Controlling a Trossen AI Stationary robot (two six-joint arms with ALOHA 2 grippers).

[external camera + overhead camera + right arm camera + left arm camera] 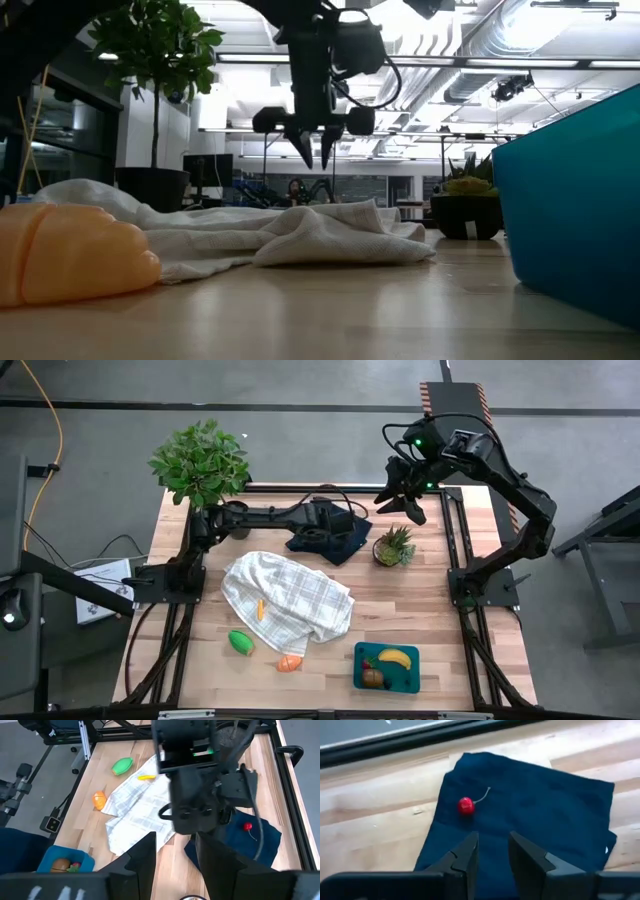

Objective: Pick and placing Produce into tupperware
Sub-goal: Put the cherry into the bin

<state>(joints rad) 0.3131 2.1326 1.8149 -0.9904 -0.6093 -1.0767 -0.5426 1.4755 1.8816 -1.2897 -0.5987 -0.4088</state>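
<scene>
A red berry [465, 805] with a thin stem lies on the dark navy cloth [530, 810] at the table's far middle. My left gripper [492, 851] hovers over that cloth, slanting down, open by a narrow gap and empty, the berry just ahead of its tips. It also shows in the high view [335, 523]. The teal tupperware [410, 680] at the near right holds a yellow banana [395, 657], a brown round one [372, 678] and something red. A green piece [240, 642] and an orange piece [289, 662] lie on the wood near the front. My right gripper [404, 500] waits open, raised above the far right.
A white checked cloth [285, 595] lies crumpled mid-table with a small orange-yellow piece [260, 609] on it. A small spiky potted plant [395, 547] stands right of the navy cloth. A large leafy plant [200, 460] stands at the far left corner. Dark frame rails run along both sides.
</scene>
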